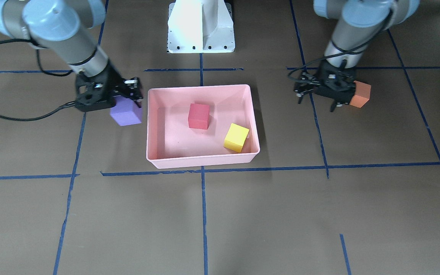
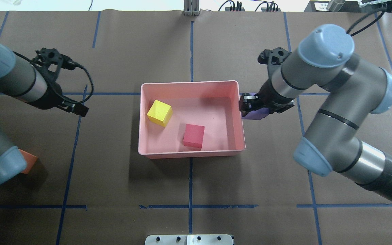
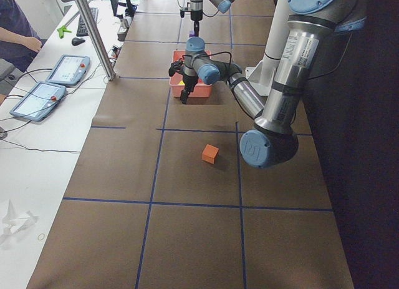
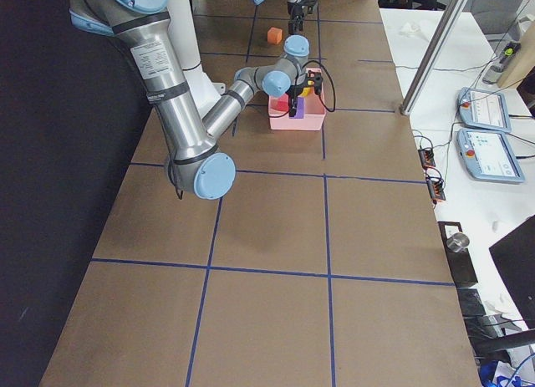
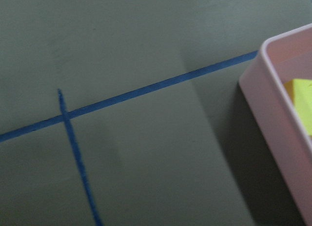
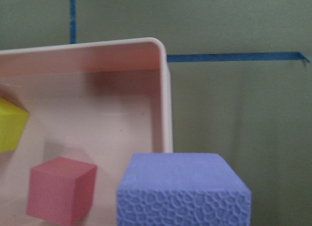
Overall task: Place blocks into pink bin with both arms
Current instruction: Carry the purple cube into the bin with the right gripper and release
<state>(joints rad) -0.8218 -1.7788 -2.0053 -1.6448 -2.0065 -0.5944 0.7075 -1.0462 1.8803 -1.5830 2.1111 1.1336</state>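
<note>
There are four blocks, namely one red block (image 1: 198, 115), one yellow block (image 1: 236, 137), one purple block (image 1: 126, 113) and one orange block (image 1: 360, 94), plus one pink bin (image 1: 201, 163), two arms, a left arm (image 1: 351, 30) and a right arm (image 1: 63, 38), one white pedestal (image 1: 201, 26) and one bench (image 1: 243, 229).

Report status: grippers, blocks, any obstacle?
Right gripper shut on purple block, beside pink bin. Left gripper open, empty; orange block on table. Red block, yellow block in bin. No obstacle seen.

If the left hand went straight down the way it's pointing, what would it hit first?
The left hand would probably meet bare table near the blue tape line, outside the pink bin; the orange block lies well aside.
</note>
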